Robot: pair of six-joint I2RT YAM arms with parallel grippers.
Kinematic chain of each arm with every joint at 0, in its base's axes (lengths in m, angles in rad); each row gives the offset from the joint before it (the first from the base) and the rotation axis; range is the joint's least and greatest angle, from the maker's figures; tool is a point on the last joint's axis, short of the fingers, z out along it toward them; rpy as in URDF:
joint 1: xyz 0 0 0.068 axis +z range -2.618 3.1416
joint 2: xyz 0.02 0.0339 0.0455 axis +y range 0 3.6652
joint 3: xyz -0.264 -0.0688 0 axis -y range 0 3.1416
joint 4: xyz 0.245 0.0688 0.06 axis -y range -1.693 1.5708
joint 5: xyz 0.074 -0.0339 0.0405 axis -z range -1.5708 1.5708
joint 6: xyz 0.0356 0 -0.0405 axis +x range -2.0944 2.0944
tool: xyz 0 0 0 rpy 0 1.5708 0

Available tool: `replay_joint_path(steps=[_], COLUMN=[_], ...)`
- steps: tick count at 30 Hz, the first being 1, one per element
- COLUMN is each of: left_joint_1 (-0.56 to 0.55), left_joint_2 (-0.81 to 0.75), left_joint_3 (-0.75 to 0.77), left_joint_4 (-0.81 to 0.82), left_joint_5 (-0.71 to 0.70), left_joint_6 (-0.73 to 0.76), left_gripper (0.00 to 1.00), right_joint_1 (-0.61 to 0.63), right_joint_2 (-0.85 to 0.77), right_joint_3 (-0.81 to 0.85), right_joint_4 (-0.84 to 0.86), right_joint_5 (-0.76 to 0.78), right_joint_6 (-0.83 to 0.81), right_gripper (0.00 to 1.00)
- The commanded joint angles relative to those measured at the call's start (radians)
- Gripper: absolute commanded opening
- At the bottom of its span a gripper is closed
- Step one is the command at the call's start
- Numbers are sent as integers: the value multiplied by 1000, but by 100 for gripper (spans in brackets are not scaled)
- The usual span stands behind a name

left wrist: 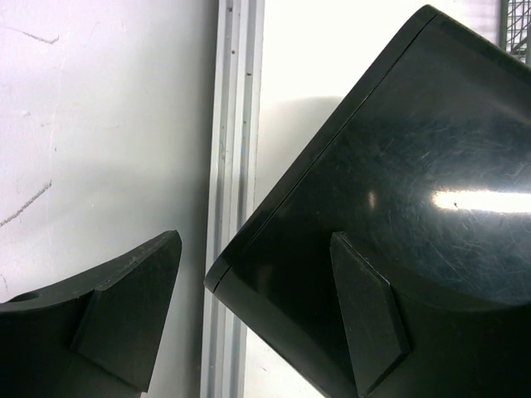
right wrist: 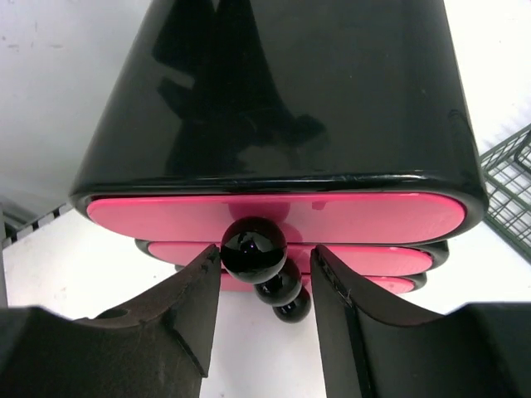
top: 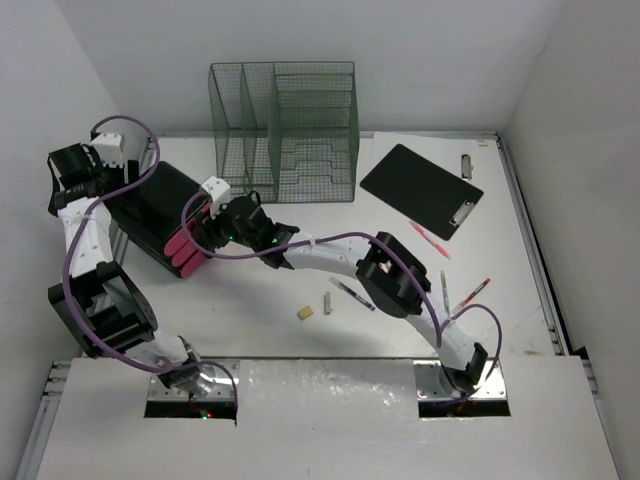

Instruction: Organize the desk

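Counter (top: 250,335): white, railed at the edges, enclosed by white walls, bearing every item below. Drawer unit (top: 150,205): black with three pink fronts, far left, set at an angle. Left fingers (left wrist: 133,307): spread wide at the unit's rear corner, one apart from it by the rail, gripping nothing. Right fingers (right wrist: 187,315): parted, flanking the top drawer's black knob (right wrist: 253,247), not clamped. Mesh organizer (top: 283,130): green, far centre. Clipboard (top: 420,190): black, far right.
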Motion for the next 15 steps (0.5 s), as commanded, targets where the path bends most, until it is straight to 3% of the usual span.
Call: replay_joint_path(steps=[1,15], left_joint_1=[-2,-1], left_joint_2=[21,27], left_joint_3=[-26,-50], left_joint_4=[-13,2], left_joint_5=[2,-14], left_joint_6=[-2,17], left_gripper=[71,71], right_joint_1=[10,16], right_joint_2=[11,45], right_joint_3=[45,59], right_joint_4=[69,79], right_joint_5=[52,109], right_joint_6=[40,39], right_gripper=[45,39])
